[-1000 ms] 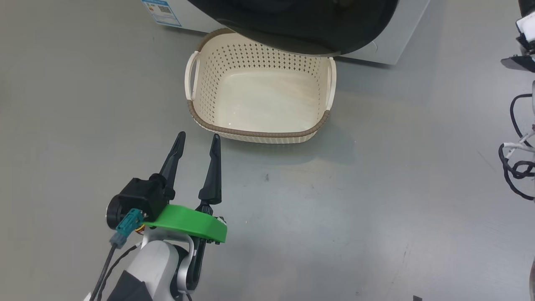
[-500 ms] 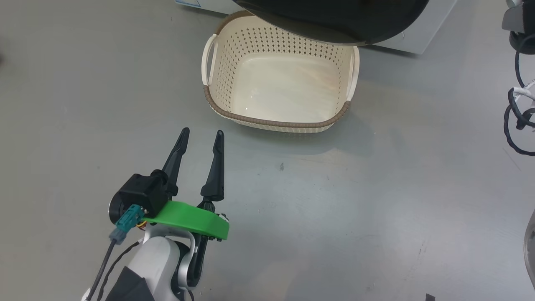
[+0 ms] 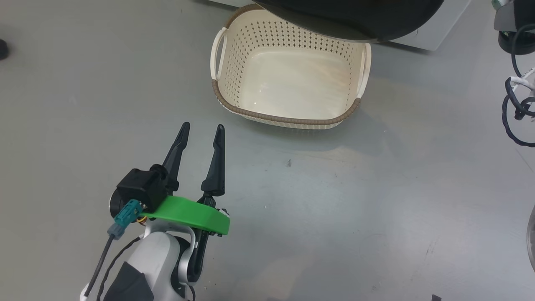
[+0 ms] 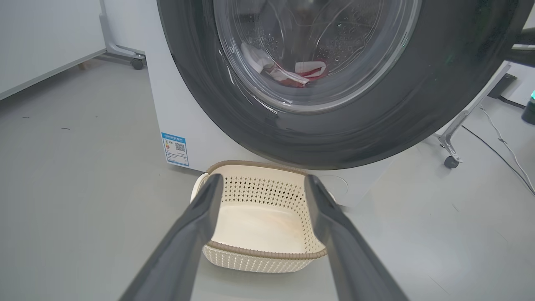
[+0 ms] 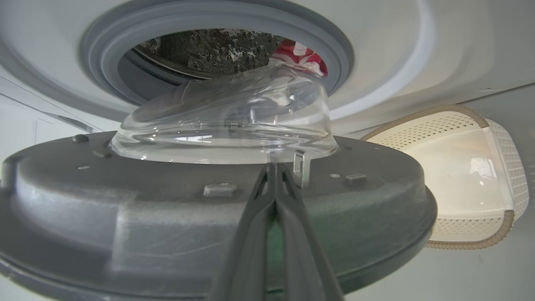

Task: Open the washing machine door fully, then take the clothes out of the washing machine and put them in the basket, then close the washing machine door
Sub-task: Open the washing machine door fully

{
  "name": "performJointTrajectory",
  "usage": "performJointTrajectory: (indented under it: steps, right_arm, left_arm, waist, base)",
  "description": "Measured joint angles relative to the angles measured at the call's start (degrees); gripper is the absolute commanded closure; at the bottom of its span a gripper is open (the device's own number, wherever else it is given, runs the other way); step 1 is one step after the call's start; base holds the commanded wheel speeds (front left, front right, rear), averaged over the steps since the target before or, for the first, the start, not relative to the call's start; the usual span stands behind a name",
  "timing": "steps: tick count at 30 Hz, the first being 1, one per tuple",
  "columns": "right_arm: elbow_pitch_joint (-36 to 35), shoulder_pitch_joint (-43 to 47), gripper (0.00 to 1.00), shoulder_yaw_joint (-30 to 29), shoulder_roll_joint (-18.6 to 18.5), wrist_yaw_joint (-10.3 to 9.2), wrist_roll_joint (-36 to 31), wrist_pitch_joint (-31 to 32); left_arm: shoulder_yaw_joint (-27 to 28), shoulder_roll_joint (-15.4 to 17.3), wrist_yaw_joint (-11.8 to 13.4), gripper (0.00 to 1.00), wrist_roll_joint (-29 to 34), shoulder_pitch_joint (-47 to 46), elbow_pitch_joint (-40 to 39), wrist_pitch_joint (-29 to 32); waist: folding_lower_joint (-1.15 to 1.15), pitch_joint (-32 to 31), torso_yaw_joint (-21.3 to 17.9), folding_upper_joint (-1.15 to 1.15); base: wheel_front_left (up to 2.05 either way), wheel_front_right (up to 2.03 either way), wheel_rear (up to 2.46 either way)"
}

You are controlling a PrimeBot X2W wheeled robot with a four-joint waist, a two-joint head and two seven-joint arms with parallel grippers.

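Washing machine door [image 5: 209,200]: part-open only, grey inner face right at the tips of the right gripper [image 5: 275,171], glass bowl [image 5: 225,121] bulging just beyond them. That gripper: pressed flat together, nothing between the jaws. Set against the inner face just beside the latch hook [image 5: 299,165], probably as a closed wedge for pushing the door wider rather than for grasping. First step judged unfinished.

Past the bowl, farther from those tips: grey gasket [image 5: 104,54] of the washing machine [image 4: 171,125], and inside the drum the clothes [image 5: 299,54], red with white, none taken out yet.

Off to one side of the right gripper, under the door's overhanging rim: the basket [image 3: 288,121], empty, tucked close against the machine's front, presumably for a short drop from the drum mouth.

Left gripper [image 3: 202,127]: jaws spread wide, holding nothing, hanging above the floor [image 3: 376,209] just short of the basket's near rim, pointed toward basket and door. Seemingly parked clear of the door's swing and ready for reaching into the drum after full opening. Risk ahead, as a judgement: slipping of the closed tips off the smooth inner face.
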Motion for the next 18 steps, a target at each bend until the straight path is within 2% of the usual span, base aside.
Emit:
performJointTrajectory:
  steps: [13,18]
  right_arm:
    - [4.1,-0.7,1.00,-0.9,0.3,-0.51,3.6,4.8]
    - [5.4,0.2,1.00,-1.4,2.0,-0.56,5.6,6.9]
  left_arm:
    - [0.1,0.0,0.0,0.00,-0.4,-0.4,0.5,0.0]
    - [0.2,0.0,0.0,0.00,-0.4,-0.4,1.1,0.0]
  waist:
    - [0.00,-0.9,0.4,0.00]
    - [0.00,-2.4,0.5,0.00]
  base:
    - [0.00,0.00,0.00]
    - [0.00,0.00,0.00]
